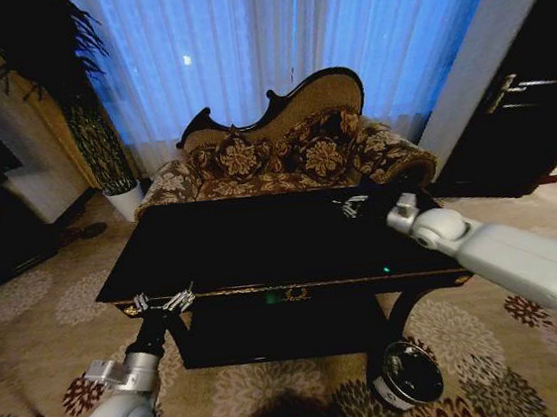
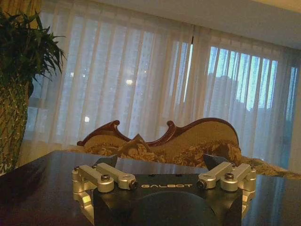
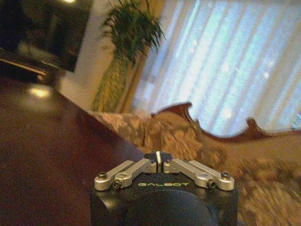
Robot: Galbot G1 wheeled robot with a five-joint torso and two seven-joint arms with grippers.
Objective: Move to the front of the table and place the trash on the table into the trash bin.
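- Presently one table (image 1: 262, 245): glossy black surface with gold front trim, lower shelf beneath; it stands before one patterned sofa (image 1: 283, 153).
- One trash bin (image 1: 408, 374), black with a shiny rim, on the carpet by the table's front right leg.
- Left gripper (image 1: 165, 302) at the front left edge of the surface; fingers (image 2: 110, 162) spread apart, grasping nothing.
- Right gripper (image 1: 351, 206) over the far right part of the surface near the sofa; fingers (image 3: 158, 157) clenched together. Cannot tell whether anything sits between them.
- One potted plant (image 1: 102, 137) left of the sofa.
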